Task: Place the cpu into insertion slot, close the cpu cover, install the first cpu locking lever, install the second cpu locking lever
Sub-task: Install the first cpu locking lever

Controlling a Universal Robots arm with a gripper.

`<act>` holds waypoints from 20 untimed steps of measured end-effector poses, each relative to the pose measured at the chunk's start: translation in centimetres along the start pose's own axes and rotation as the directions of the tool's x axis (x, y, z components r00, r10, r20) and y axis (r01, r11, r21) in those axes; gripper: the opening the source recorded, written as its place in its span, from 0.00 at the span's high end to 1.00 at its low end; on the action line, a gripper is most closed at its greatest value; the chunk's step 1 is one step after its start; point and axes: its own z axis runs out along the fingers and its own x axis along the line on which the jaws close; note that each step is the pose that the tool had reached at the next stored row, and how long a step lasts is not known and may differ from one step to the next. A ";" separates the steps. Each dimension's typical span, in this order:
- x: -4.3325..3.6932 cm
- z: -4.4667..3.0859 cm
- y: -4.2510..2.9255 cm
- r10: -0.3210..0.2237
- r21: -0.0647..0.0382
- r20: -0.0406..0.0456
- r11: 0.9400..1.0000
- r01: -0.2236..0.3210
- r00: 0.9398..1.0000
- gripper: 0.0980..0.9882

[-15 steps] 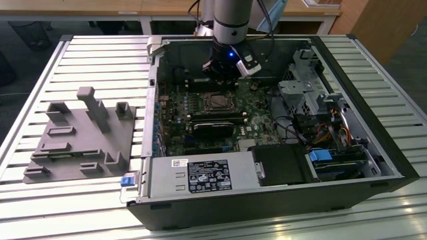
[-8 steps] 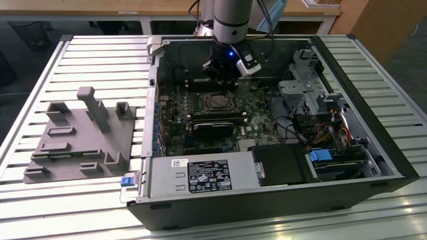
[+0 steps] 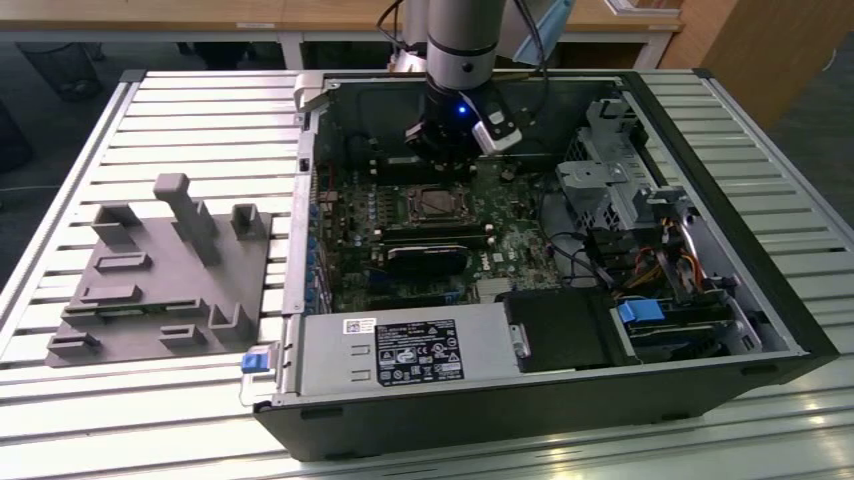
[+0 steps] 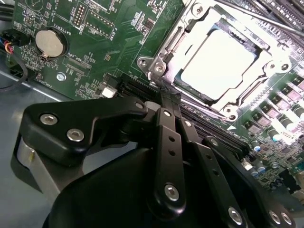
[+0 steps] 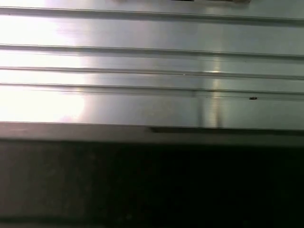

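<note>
The cpu [image 4: 216, 64] already lies in the insertion slot [image 4: 176, 86] with the cpu cover [image 4: 166, 40] down around it — so the gripper [image 4: 168, 102], fingers [image 4: 167, 124] clenched on nothing, hangs just beside the socket's edge, likely for the levers.

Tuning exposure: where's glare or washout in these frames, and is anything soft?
Second wrist view: the cpu top is blown out to near white inside the cpu cover; the near gripper linkage looks sharp. First wrist view: bright glare on the metal slats, dark band below. Exterior view: even light, mild reflections on the slatted table.
</note>
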 end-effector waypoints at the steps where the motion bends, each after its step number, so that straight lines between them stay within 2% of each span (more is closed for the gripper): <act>1: -0.01 0.01 0.00 0.000 0.002 0.000 1.000 0.000 1.000 0.99; 7: -0.02 -0.22 0.02 0.000 0.002 0.000 1.000 0.000 1.000 0.99; 16: -0.03 0.03 -0.01 0.000 0.010 0.000 1.000 0.000 1.000 0.99; 20: -0.05 0.00 0.01 0.000 0.010 0.000 1.000 0.000 1.000 0.99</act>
